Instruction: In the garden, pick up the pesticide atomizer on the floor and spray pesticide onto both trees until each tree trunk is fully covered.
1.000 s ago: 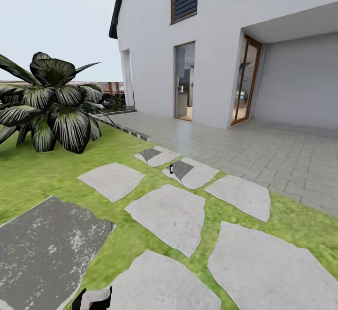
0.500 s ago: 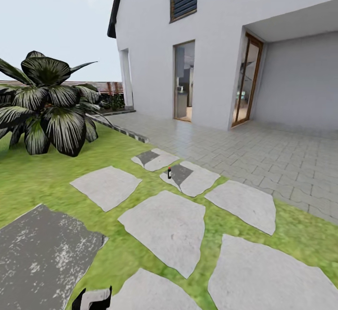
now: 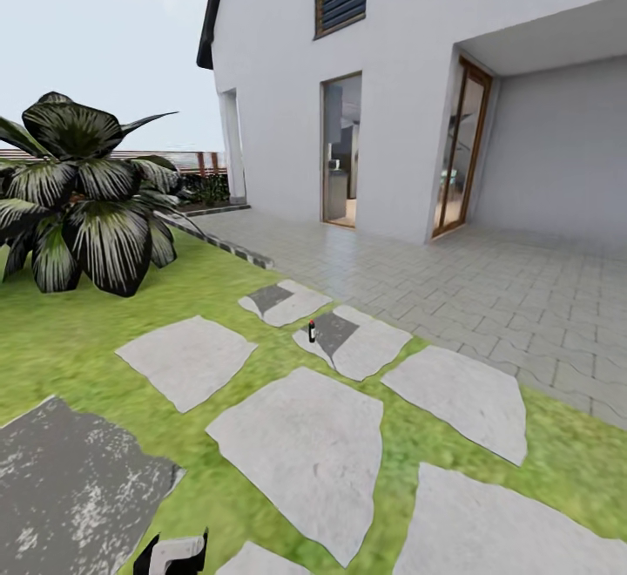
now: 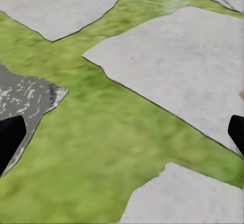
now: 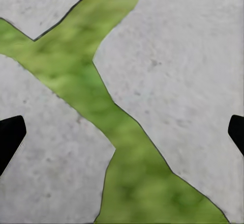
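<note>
Grey stepping stones and the striped-leaf plant (image 3: 83,196) have slid lower and leftward in the head view over the last second, so the base is closing on the pesticide atomizer (image 3: 312,331), though pickup looks some way off. It stands upright, long axis vertical, red tip up, at a dark-patched stone's (image 3: 353,340) edge beside the grass (image 3: 70,340). Both wrist views show dark fingers (image 4: 10,140) spread wide, holding nothing.

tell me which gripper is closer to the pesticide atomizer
Left, probably. The left gripper sits well short of the pesticide atomizer, which stands ahead on a stepping stone. The right gripper hangs over stones and grass; its distance is unclear.
</note>
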Tool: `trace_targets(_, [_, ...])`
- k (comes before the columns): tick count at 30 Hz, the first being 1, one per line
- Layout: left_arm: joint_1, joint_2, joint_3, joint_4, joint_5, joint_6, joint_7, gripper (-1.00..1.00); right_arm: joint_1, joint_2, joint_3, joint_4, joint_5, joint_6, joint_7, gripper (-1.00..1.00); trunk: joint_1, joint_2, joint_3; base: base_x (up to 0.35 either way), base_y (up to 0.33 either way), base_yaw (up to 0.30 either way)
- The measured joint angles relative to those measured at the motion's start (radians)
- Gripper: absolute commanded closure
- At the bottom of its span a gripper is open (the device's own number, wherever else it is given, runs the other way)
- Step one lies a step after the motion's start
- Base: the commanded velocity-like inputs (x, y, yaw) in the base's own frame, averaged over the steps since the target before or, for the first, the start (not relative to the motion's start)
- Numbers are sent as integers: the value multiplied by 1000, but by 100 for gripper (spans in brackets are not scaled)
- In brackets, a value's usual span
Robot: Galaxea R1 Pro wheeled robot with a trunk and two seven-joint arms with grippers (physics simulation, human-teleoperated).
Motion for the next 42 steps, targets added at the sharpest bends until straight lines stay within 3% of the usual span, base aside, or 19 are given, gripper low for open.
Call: trace_targets(42, [0, 0, 0, 0, 0, 0, 1, -100, 0, 0, 0, 0, 1, 0, 0, -100, 0, 0, 0, 325, -98, 0])
